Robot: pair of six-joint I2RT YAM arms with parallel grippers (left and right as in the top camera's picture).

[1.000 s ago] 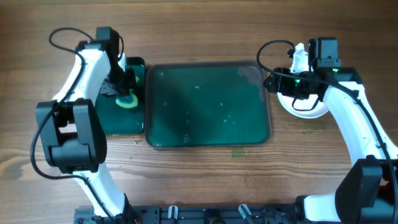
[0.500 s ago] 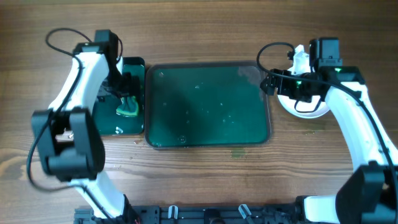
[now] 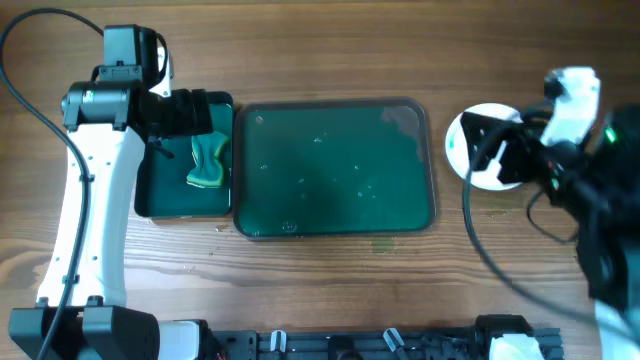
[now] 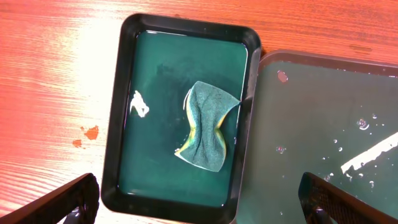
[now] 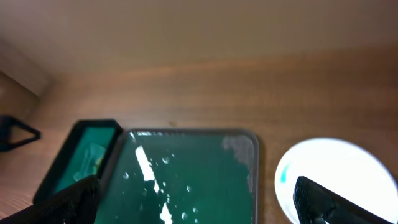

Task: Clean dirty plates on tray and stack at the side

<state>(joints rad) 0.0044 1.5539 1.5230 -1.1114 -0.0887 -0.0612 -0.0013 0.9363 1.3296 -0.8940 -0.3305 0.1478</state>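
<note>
one white plate (image 3: 456, 135), right of tray (image 3: 335, 170), under right claw (image 3: 481, 150)

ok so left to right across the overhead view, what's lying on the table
small tray with the sponge in it → big tray → plates

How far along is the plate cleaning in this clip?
Looks nearly finished. Done: the tray is bare but for droplets, and the plates sit white on the table to its right; how many are stacked is unclear. In hand: nothing; the left gripper hangs open over the smaller tray where the sponge lies, the right gripper open over the plates. Left: perhaps a greenish mark at the top plate's rim.
</note>
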